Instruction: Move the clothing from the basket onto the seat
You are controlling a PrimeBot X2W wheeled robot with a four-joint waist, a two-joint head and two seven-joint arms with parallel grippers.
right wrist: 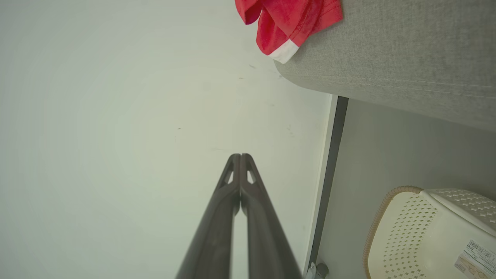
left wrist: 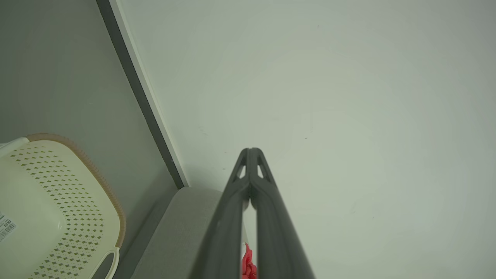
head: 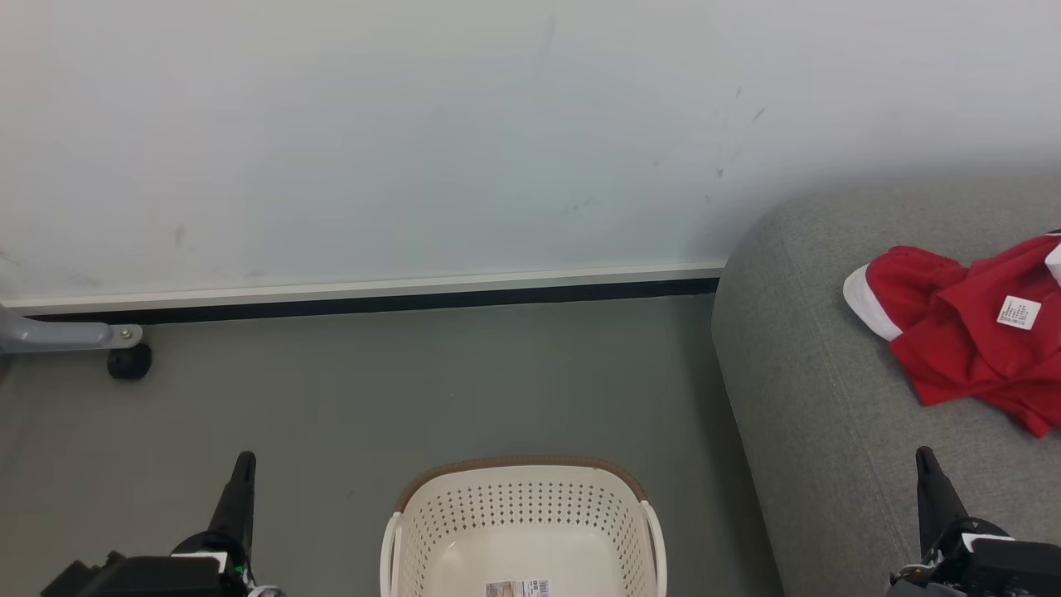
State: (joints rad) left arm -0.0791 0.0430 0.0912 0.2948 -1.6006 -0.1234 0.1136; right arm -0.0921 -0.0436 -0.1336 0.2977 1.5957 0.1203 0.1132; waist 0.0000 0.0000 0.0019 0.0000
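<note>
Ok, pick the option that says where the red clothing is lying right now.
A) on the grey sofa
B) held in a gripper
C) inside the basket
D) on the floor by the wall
A: the red clothing lies crumpled on top of the grey sofa, apart from the basket.

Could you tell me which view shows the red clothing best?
The head view: the clothing lies spread on the seat, white band and label visible, though cropped. The right wrist view catches one end with the band; the left wrist view, just a red sliver.
</note>
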